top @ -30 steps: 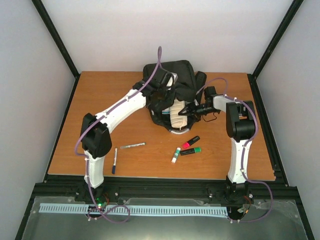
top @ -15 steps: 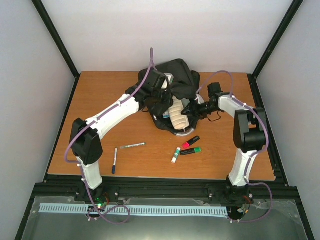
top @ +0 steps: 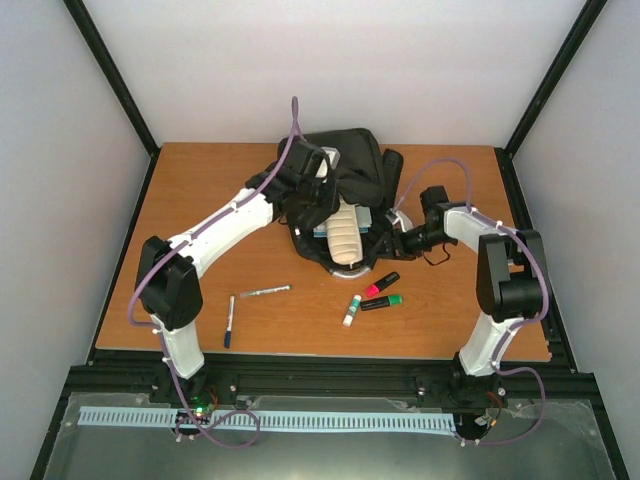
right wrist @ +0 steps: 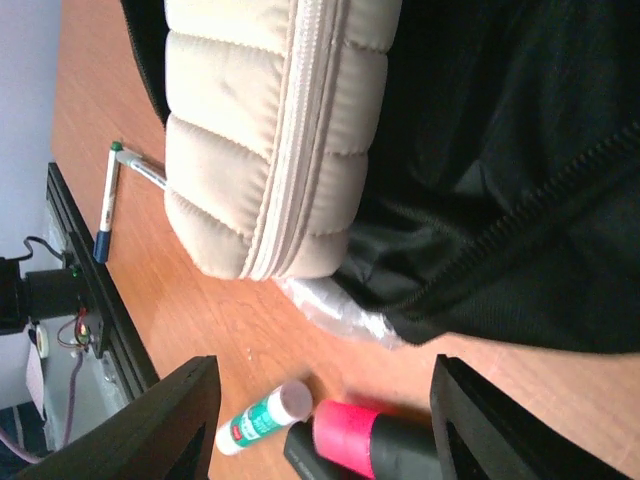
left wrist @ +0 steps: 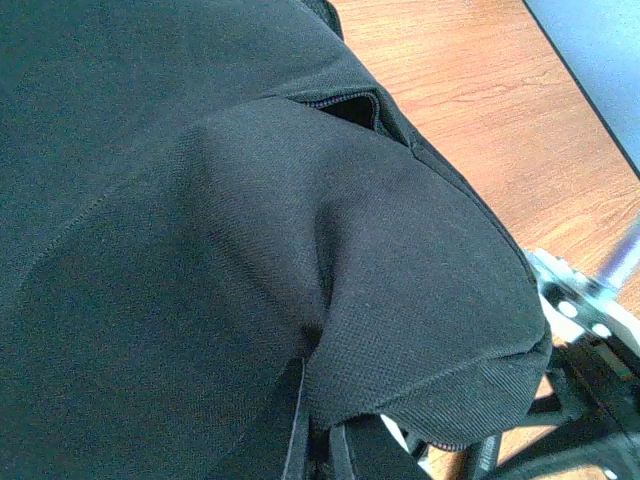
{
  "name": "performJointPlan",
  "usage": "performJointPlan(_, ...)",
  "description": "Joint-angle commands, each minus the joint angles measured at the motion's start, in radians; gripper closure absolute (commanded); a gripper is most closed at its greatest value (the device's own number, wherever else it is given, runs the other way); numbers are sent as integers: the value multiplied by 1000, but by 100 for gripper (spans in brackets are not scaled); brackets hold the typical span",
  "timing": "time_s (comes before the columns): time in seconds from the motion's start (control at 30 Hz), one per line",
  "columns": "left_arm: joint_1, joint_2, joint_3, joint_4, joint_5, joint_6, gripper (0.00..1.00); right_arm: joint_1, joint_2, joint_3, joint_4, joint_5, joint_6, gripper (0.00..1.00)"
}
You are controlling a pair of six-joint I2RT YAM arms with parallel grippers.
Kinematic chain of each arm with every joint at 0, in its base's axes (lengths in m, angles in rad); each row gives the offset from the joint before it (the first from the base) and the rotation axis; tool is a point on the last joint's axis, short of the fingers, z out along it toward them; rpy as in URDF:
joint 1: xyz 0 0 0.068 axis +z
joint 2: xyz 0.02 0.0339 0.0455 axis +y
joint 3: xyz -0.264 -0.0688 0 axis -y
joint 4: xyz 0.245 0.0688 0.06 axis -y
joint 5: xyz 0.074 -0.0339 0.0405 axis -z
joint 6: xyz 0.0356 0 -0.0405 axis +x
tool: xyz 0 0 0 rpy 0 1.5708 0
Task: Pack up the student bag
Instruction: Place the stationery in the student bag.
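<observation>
The student bag (top: 350,165) is a large black fabric backpack at the back centre of the table. A beige ribbed pouch (top: 343,235) sticks halfway out of its near opening. My left gripper (top: 314,196) is shut on a fold of the bag's fabric (left wrist: 400,300) beside the opening and holds it up, with its fingertips (left wrist: 352,452) pinched together. My right gripper (top: 393,240) is open and empty, low over the table just right of the pouch (right wrist: 270,150). Its fingers (right wrist: 170,420) frame the bag's edge (right wrist: 520,180).
A pink highlighter (top: 381,285), a green highlighter (top: 382,301) and a glue stick (top: 351,311) lie in front of the bag. A silver pen (top: 264,291) and a blue pen (top: 229,322) lie to the left. Clear plastic (right wrist: 330,300) shows under the bag's mouth.
My right gripper has drawn back to the right, away from the pouch. My left gripper has pulled the bag fabric a little left. The pouch now lies straighter in the opening.
</observation>
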Motion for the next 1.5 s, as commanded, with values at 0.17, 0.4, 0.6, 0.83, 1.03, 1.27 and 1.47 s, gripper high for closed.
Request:
performJointPlan(0.17,49,-49,24,94,18,-37,99,20,-160,-84,-27,25,-196,90)
performJointPlan(0.4,54,-50,26,95,44,-45,99,222,-342,-175,137,330,-351,94)
performJointPlan(0.6,63,-50,28,94,66,-55,99,412,-396,-215,274,572,-484,94)
performJointPlan(0.83,67,-56,28,92,67,-53,99,545,-298,-201,350,726,-603,95)
performJointPlan(1.03,69,-67,27,94,67,-47,99,571,-216,-196,450,838,-637,96)
performJointPlan(1.27,78,-65,29,97,103,-61,99,571,-144,-163,622,966,-704,97)
performJointPlan(1.47,78,-66,25,100,110,-64,99,570,-65,-119,793,1058,-743,97)
